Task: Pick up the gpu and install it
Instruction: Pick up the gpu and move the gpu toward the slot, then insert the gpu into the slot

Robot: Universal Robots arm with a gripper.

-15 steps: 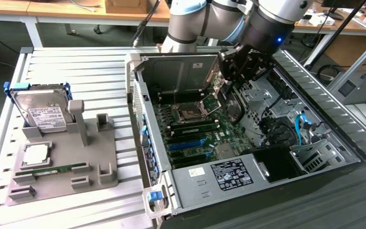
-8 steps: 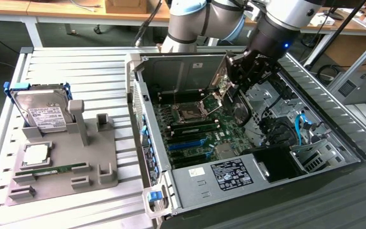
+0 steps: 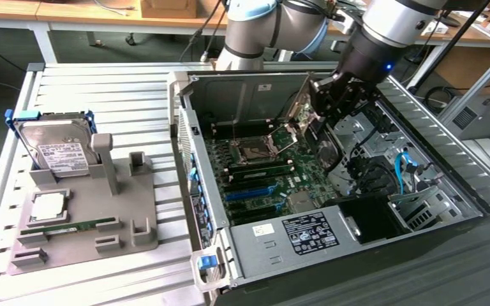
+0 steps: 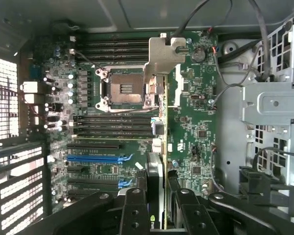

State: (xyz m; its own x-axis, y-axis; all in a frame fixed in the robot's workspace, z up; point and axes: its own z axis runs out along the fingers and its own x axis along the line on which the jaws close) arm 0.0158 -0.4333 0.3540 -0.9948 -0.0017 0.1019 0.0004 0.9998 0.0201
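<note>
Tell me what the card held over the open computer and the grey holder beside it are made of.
The gpu: greenish-brown board, likely fibreglass laminate; its end bracket is dull silvery, bent like sheet metal. The grey holder: even matte grey with moulded slots, probably plastic.

This is a robotics lab set up for computer assembly: an open computer case [image 3: 237, 95] lies on its side on a white slatted metal surface [image 3: 100, 89], and a robot arm [image 3: 270, 25] reaches into the case, its hand [image 4: 158, 192] clamped on the gpu [image 4: 162, 54]. Beside the case, toward the exterior view's left, a grey moulded fixture [image 3: 134, 223] holds loose parts such as a hard drive [image 3: 53, 150]. Behind the case stand wooden workbenches [image 3: 74, 13] with a cardboard box [image 3: 168, 7], and aluminium framing [image 3: 483, 83] rises beside the case at the exterior view's right.
</note>
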